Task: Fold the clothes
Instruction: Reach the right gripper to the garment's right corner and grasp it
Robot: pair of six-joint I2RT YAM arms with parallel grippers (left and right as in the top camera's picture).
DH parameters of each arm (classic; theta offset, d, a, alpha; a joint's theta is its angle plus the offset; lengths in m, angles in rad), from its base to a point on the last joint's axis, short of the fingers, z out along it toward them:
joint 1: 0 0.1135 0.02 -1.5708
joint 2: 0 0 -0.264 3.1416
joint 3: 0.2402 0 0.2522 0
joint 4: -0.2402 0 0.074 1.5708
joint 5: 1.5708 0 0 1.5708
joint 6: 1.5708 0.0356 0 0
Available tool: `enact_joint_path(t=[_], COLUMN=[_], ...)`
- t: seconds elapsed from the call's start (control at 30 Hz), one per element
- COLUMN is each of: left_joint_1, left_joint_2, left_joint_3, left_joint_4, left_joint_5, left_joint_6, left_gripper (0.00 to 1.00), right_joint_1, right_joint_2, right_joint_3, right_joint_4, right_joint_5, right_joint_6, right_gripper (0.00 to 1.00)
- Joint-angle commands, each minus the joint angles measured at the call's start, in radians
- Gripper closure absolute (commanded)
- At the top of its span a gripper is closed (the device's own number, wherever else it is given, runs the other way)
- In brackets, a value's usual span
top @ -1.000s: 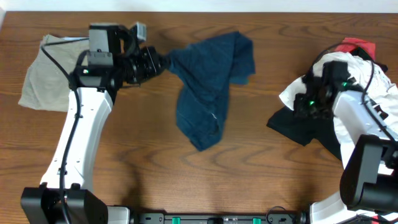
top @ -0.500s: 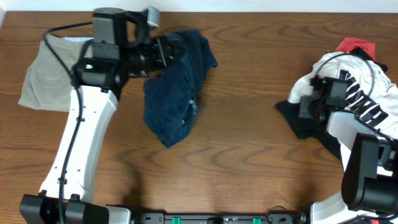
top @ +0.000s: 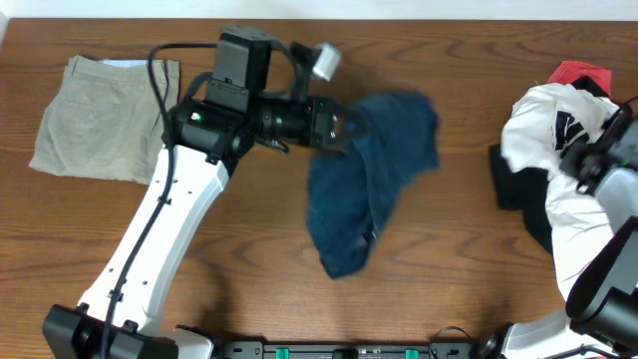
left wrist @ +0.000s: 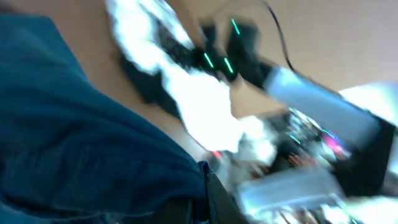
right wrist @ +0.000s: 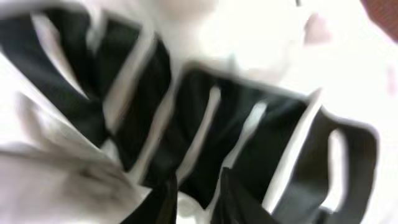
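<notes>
Though the overhead view shows the navy trousers [top: 371, 189] hanging over the middle of the desk [top: 459, 289], clamped in the closed left jaws, only the blurred right wrist view fills with the white shirt [right wrist: 249, 43] and its black lettering; I cannot tell how far the right jaws are open.

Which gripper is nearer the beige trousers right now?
Left. The left gripper holds the navy trousers mid-table, beside the beige trousers; the right gripper is far across at the white shirt.

Dark navy trousers [top: 364, 179], beige khakis [top: 95, 120], white black-lettered shirt [top: 558, 130], red piece [top: 580, 72]
</notes>
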Motion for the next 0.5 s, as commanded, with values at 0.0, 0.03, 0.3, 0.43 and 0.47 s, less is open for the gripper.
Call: enact_joint_path(t=[0.0, 0.03, 0.3, 0.43, 0.47], left_joint_1=[-0.013, -0.013, -0.013, -0.012, -0.012], left_joint_2=[-0.028, -0.028, -0.056, -0.103, -0.116], left_joint_3=[0.034, 0.034, 0.034, 0.034, 0.034], left_joint_4=[-0.078, -0.119, -0.207, -0.166, -0.149], left_joint_5=[0.224, 0.224, 0.224, 0.223, 0.222], left_joint_6=[0.067, 0.085, 0.128, 0.128, 0.128], left_gripper=[0.94, 0.94, 0.94, 0.94, 0.94], right_joint_1=[0.039, 0.056, 0.272, 0.36, 0.378], right_joint_2=[0.0, 0.0, 0.004, 0.025, 0.033], right_joint_3=[0.182, 0.229, 0.346, 0.325, 0.324], right_joint_4=[-0.096, -0.134, -0.293, -0.378, -0.413], right_joint_5=[-0.216, -0.287, -0.517, -0.517, -0.517], right_joint_6=[-0.078, -0.101, -0.29, -0.304, -0.304], right_gripper=[0.74, 0.73, 0.39, 0.33, 0.32])
